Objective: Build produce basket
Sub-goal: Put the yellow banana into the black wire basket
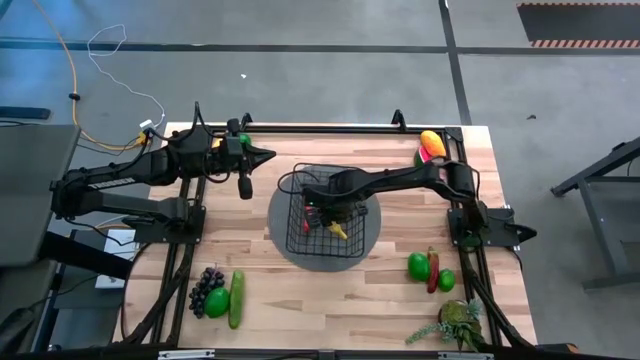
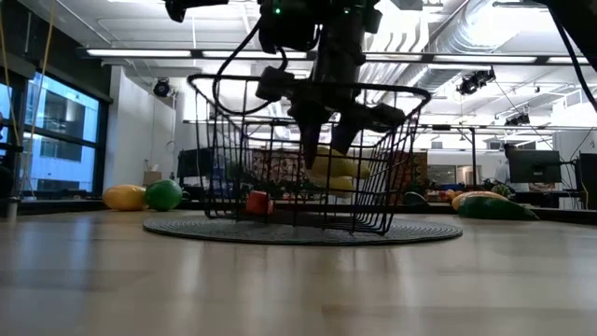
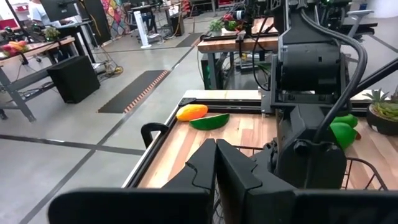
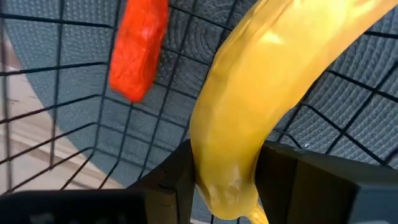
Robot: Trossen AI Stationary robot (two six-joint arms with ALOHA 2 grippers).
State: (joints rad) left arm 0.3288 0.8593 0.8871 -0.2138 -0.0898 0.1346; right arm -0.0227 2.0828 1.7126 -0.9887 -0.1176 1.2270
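Observation:
The black wire basket (image 1: pixel 300 235) stands on a round dark grey mat (image 1: pixel 280 215) at the table's middle. My right gripper (image 2: pixel 322 140) reaches down into it from above, shut on a yellow banana (image 4: pixel 267 87). A red chili (image 4: pixel 140 50) lies on the basket's floor beside it. My left gripper (image 3: pixel 216 168) is shut on nothing, held high over the far left of the table and pointing toward the basket. My right gripper pinches the banana near one end (image 4: pixel 217 168) between its two fingers (image 4: pixel 177 177). The fingers come steeply from above and lie across the banana. The banana hangs below them inside the basket (image 2: pixel 338 170). Whether its lower end touches the basket's floor does not show.
Purple grapes (image 1: pixel 205 288), a green fruit (image 1: pixel 216 303) and a cucumber (image 1: pixel 237 298) lie near left. Two green fruits (image 1: pixel 418 266) and a chili (image 1: pixel 433 272) lie near right, a leafy plant (image 1: pixel 455 322) in the corner. An orange fruit (image 3: pixel 191 112) and watermelon slice (image 3: pixel 209 121) lie far right.

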